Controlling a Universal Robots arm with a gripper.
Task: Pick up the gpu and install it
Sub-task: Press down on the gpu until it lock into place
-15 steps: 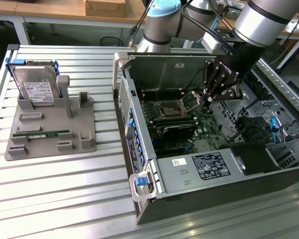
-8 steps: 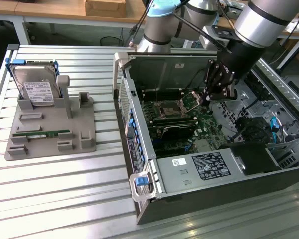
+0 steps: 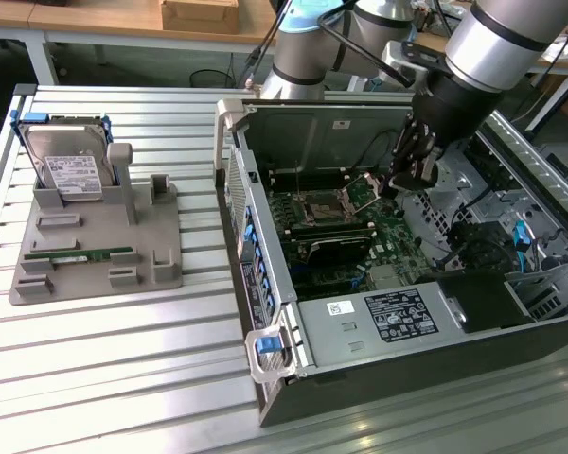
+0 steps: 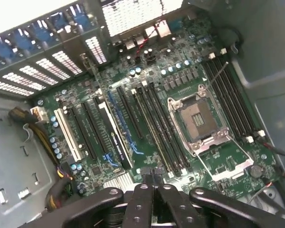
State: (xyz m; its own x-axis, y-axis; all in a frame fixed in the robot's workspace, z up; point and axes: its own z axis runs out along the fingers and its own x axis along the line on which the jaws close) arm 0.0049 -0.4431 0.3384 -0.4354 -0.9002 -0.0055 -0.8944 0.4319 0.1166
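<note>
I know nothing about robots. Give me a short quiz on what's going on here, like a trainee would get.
1. True or false: the hard drive stands in the grey holder, outside the computer case.
2. Where is the claw?
A. Over the grey holder
B. Inside the open case, above the motherboard
C. Resting on the table beside the case
3. Missing word: the black gpu stands edge-up in a slot on the green ____.

Key: 1 true; 2 B; 3 motherboard.
</note>
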